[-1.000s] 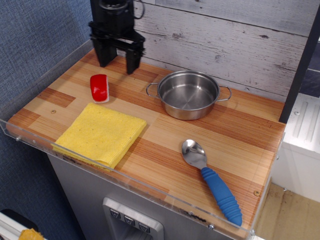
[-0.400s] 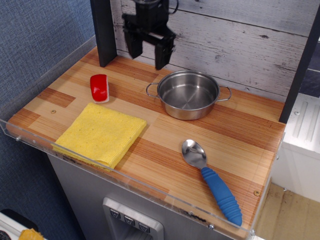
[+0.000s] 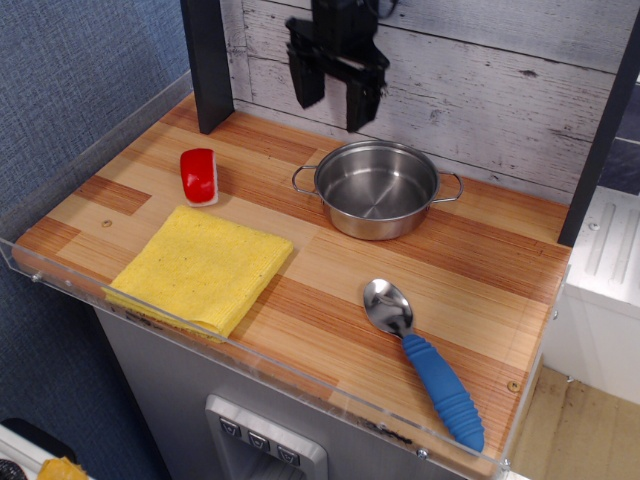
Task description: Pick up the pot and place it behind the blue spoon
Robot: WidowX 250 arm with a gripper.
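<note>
The pot (image 3: 378, 188) is a small shiny steel pot with two wire loop handles. It stands empty at the back middle of the wooden counter (image 3: 300, 250). The blue spoon (image 3: 425, 366) lies near the front right, silver bowl toward the pot, blue ribbed handle pointing to the front right corner. My gripper (image 3: 333, 103) is black and hangs open and empty in the air, above and just behind the pot's left rim, in front of the grey plank wall.
A folded yellow cloth (image 3: 203, 266) lies at the front left. A small red and white object (image 3: 199, 175) lies behind it. A dark post (image 3: 207, 62) stands at the back left. A clear rim (image 3: 250, 350) edges the counter's front.
My gripper has moved to the right and up, from over the back left corner to above the pot's left rim. It stays open. Nothing else moved.
</note>
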